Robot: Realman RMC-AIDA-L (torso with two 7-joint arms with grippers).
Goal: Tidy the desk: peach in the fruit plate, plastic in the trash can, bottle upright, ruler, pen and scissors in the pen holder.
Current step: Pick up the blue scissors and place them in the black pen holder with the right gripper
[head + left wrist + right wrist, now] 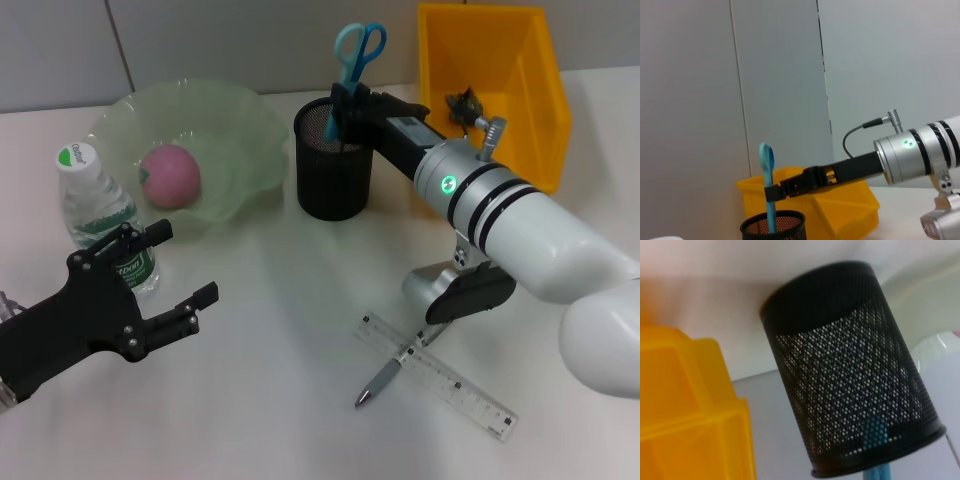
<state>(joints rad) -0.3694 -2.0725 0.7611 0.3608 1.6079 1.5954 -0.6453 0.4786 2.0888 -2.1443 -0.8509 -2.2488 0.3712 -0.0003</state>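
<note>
The blue-handled scissors (357,52) stand blades-down in the black mesh pen holder (333,165), and my right gripper (342,108) is shut on them just above the rim. The left wrist view shows that grip side-on, with the scissors (767,167) over the pen holder (774,227). Through the mesh of the pen holder (850,375) a blue part of the scissors (874,432) shows. The pink peach (170,176) lies in the green fruit plate (250,130). The bottle (100,210) stands upright. The clear ruler (440,378) and the pen (383,378) lie crossed on the desk. My left gripper (183,268) hovers open beside the bottle.
The yellow trash can (520,90) stands at the back right with a dark crumpled piece (462,103) inside it. It also shows close by as a yellow bin (685,405) and behind the pen holder (840,210). My right arm (520,220) reaches over the ruler.
</note>
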